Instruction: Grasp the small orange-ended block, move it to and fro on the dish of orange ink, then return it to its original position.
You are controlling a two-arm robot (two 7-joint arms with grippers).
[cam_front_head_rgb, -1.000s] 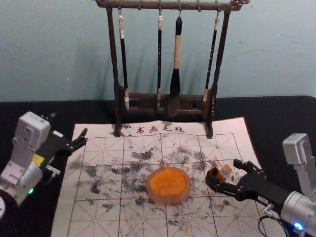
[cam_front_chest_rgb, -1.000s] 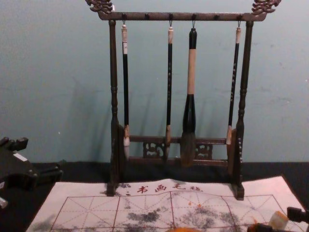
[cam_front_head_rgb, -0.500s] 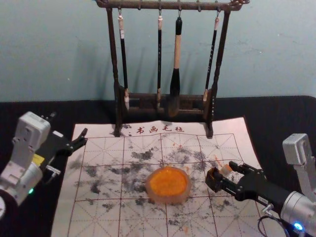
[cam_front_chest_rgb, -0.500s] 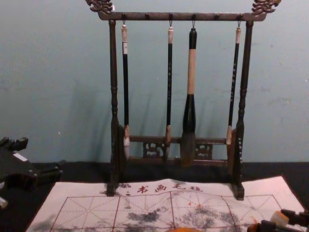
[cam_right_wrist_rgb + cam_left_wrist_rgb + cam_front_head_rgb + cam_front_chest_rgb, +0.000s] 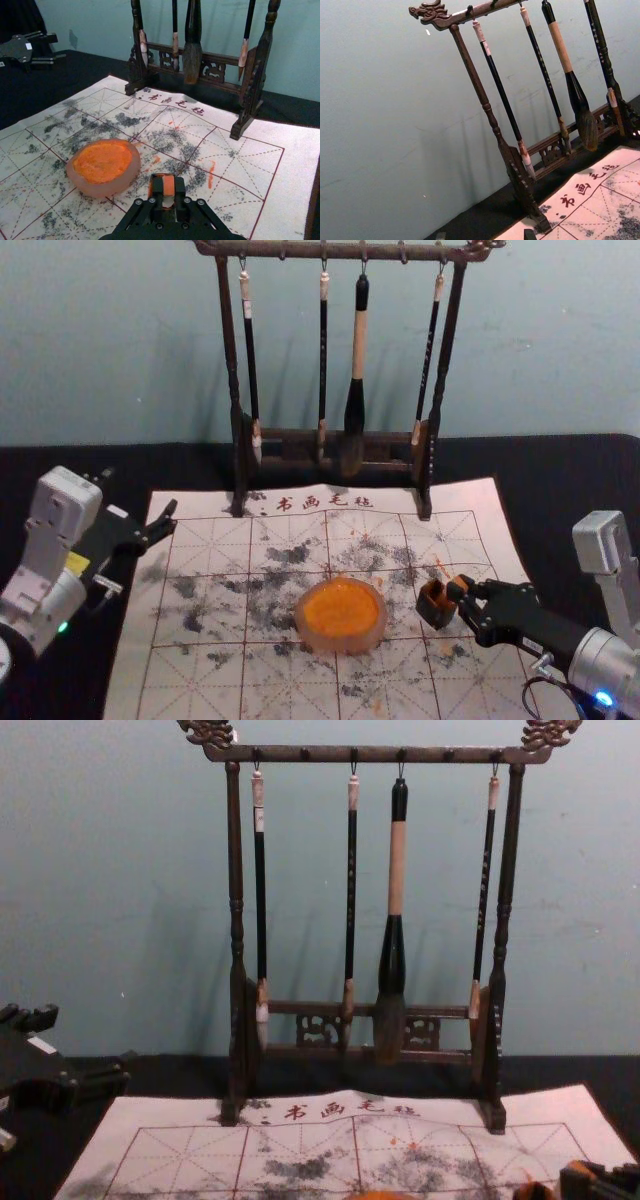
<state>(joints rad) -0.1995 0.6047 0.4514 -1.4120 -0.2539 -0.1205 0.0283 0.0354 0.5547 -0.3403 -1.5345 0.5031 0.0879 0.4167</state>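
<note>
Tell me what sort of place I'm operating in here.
Most likely a Chinese calligraphy or painting desk, perhaps staged for robot work: a carved brush rack with four hanging brushes, an ink-smudged, gridded calligraphy mat printed with Chinese characters, and a dish of orange ink.

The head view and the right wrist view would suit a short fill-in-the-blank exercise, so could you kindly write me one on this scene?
1. The gripper that is closed on the block belongs to the robot's ____ arm.
2. The ink in the round dish is ____ in colour.
3. On the wooden rack hang ____ brushes.

Missing words: right; orange; four.
</note>
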